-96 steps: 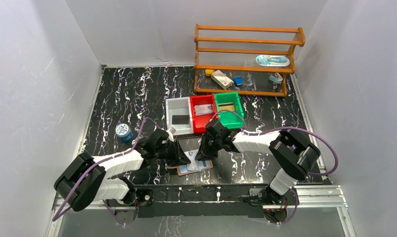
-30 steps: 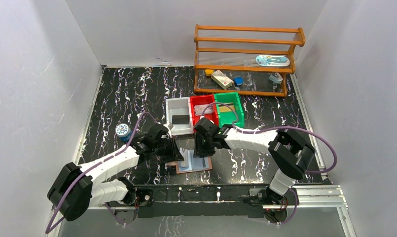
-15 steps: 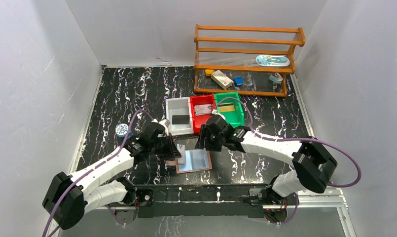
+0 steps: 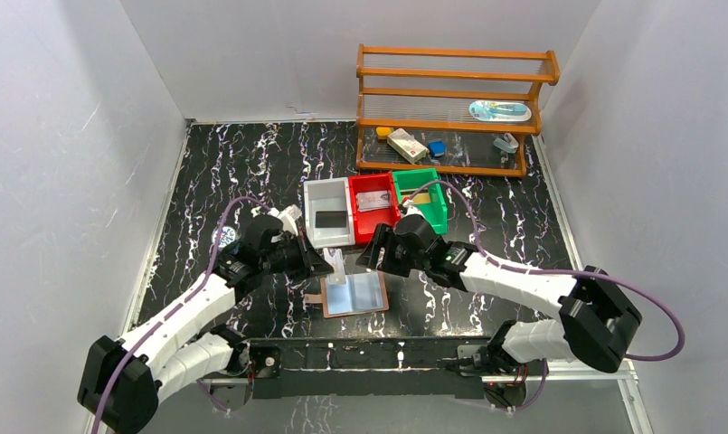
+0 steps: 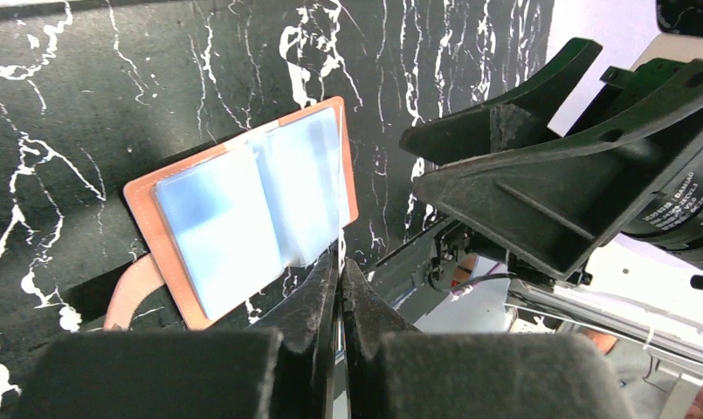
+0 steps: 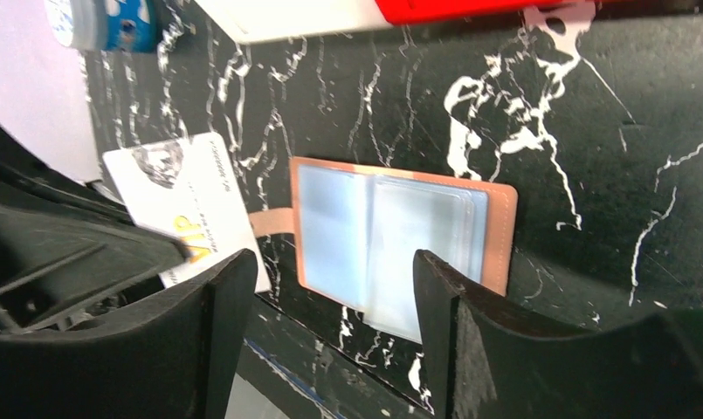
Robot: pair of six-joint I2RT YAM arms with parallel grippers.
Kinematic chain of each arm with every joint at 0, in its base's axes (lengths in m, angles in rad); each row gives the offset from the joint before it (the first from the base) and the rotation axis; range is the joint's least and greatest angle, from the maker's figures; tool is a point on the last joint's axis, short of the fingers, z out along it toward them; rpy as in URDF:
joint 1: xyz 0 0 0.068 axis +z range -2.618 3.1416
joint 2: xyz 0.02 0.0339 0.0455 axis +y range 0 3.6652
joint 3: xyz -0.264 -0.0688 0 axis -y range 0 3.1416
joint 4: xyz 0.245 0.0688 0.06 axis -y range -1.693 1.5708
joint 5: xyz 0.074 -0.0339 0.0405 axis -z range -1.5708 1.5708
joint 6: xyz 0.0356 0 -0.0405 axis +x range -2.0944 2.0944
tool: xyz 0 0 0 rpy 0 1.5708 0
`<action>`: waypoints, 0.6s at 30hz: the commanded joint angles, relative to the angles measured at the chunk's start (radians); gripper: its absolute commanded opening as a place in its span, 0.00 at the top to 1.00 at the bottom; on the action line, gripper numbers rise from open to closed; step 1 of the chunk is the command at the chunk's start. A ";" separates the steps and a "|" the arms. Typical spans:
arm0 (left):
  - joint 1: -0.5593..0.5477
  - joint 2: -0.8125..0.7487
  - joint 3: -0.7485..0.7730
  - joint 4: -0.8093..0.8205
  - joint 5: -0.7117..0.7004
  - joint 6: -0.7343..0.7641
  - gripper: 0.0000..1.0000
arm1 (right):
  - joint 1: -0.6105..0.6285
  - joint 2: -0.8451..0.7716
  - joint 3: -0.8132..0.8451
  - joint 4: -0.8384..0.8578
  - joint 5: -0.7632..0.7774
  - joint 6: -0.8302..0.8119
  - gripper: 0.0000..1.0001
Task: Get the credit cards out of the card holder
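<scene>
- Holder (image 4: 354,294) lies open and flat at the middle of the table's (image 4: 251,163) near edge, long axis along that edge.
- One card (image 6: 186,205) is out, pinched flat in the tightly clamped left gripper (image 4: 328,264), off the holder's far-left corner.
- Right gripper (image 4: 375,256) is spread wide and empty over the holder's far edge. It looks set to take the card from the left gripper.
- Can't tell if more cards remain.

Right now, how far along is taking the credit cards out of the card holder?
Done: one credit card is out of the open card holder. In hand: the left pincer is shut on it. The right pincer is open and empty. Left: setting it down; whether more cards sit inside, I cannot tell.
</scene>
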 commanded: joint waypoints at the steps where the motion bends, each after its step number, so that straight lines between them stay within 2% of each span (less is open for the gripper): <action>1: 0.010 -0.040 -0.004 0.013 0.075 -0.014 1.00 | -0.003 -0.051 -0.021 0.088 0.063 0.019 0.23; 3: 0.011 -0.059 -0.013 0.030 0.070 -0.019 1.00 | -0.003 -0.057 -0.027 0.096 0.065 0.019 0.20; 9: 0.010 -0.095 -0.057 0.140 0.108 -0.064 1.00 | -0.005 -0.055 -0.030 0.135 0.001 0.016 0.19; 18: 0.010 -0.107 -0.088 0.219 0.142 -0.088 1.00 | -0.015 -0.066 -0.107 0.369 -0.116 0.034 0.20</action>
